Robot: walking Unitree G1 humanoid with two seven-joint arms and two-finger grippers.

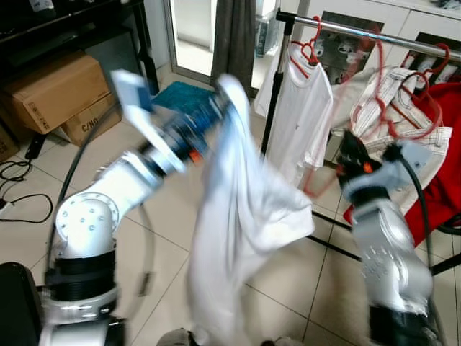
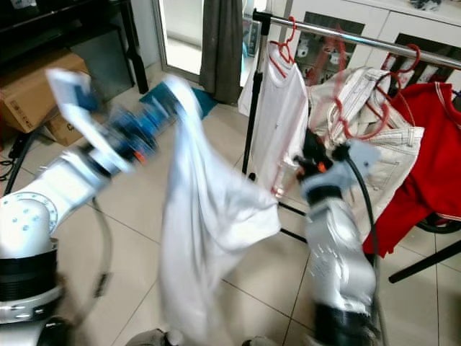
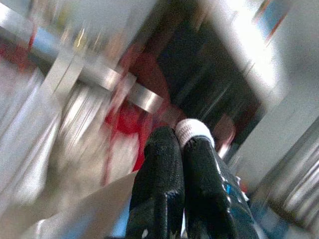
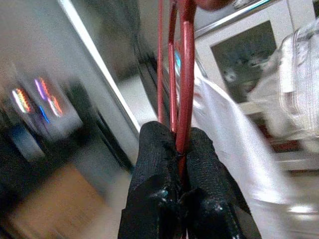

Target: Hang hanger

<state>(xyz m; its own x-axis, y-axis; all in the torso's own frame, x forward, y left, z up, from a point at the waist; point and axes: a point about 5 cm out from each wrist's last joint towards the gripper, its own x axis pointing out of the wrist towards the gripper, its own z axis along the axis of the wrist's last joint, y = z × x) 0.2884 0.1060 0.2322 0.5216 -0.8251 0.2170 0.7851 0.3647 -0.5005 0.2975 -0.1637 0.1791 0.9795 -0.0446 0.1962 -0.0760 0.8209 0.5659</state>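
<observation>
Pinching the red hanger between pressed-together fingers, the right end effector holds it up near the clothes rail, below the bar. A white shirt hangs from the left end effector, whose fingers press together on a fold of cloth. The views are blurred. Risk, as I judge it: the hook could miss the bar and snag the garments already hanging there.
</observation>
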